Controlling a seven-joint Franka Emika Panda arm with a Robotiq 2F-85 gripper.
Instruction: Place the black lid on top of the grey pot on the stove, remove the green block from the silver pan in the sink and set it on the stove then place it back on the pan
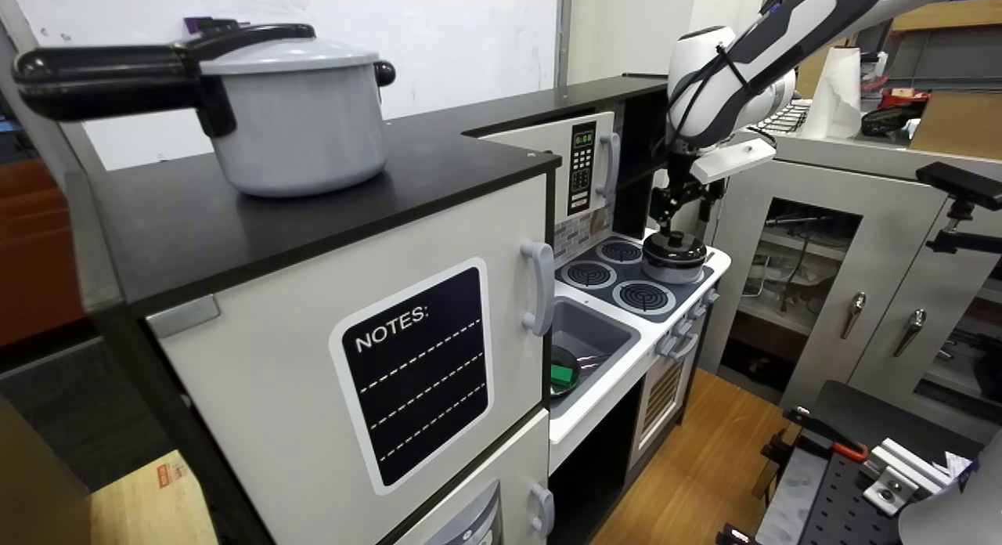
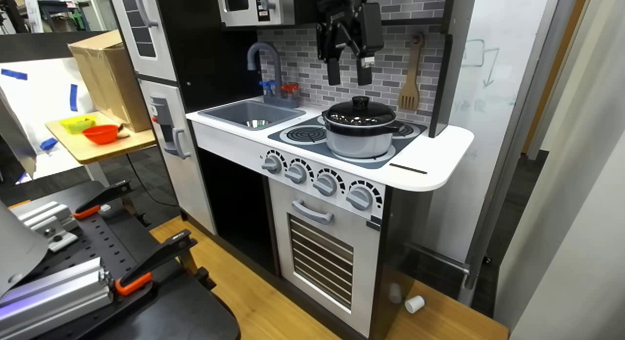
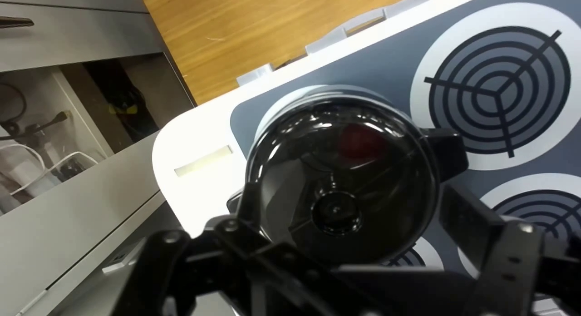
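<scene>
Atop pot (image 2: 359,144), black lid (image 2: 364,114) below 2 parted fingers (image 2: 333,72)

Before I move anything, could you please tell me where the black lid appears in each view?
In an exterior view: black lid right of centre, near mid-height.
In an exterior view: black lid slightly right of centre, upper half.
In the wrist view: black lid large, near the centre.
Shared landmark: the stove, in all three.

The lid (image 2: 359,116) looks glossy, the pot (image 2: 359,145) smooth
</scene>
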